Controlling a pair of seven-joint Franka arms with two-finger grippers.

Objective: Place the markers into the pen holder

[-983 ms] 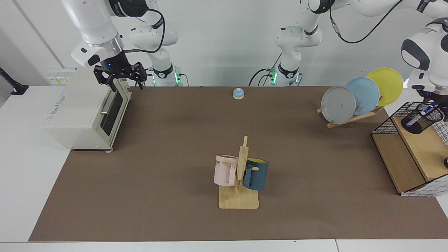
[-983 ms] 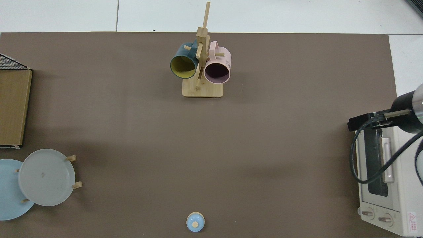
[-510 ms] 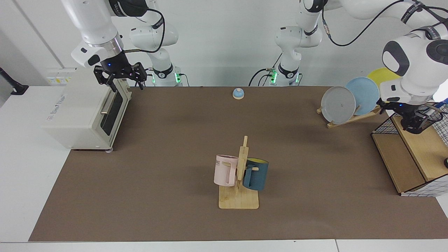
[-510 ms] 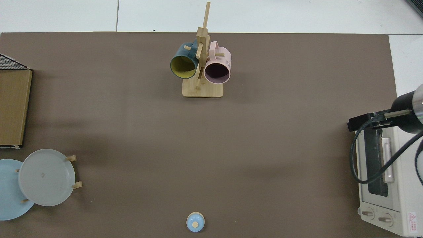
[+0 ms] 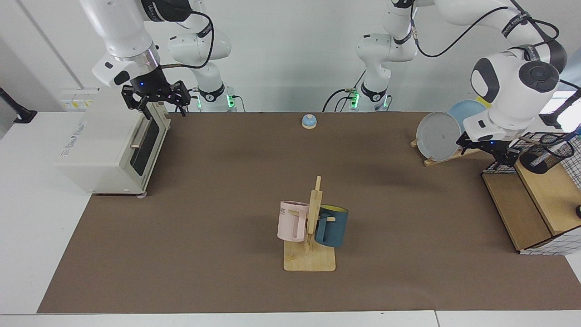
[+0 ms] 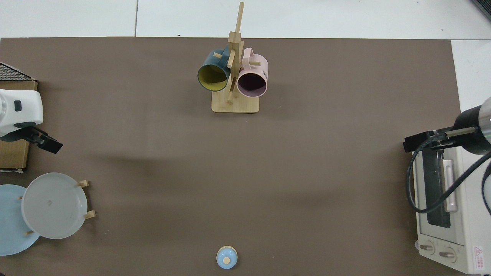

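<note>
The pen holder [image 5: 544, 157], a small black mesh cup, lies tilted on the wooden shelf of the wire basket [image 5: 499, 169] at the right edge of the facing view. A blue marker [image 5: 576, 132] end shows just past its mouth; whether it sits inside I cannot tell. My left gripper [image 5: 498, 154] hangs just left of the holder, over the basket's far left corner, holding nothing I can see; in the top view the left gripper [image 6: 45, 141] is at the left edge. My right gripper [image 5: 156, 101] waits open above the toaster oven [image 5: 113, 145].
A wooden mug tree [image 5: 311, 236] with a pink mug [image 5: 291, 220] and a blue mug [image 5: 332, 225] stands mid-table. A plate rack [image 5: 442, 135] with plates is just left of the basket. A small blue bell [image 5: 309, 121] sits at the far edge.
The left arm has swung away from over the pen holder, towards the table's middle, and its gripper now hangs beside the basket's corner. The right arm has not moved.
</note>
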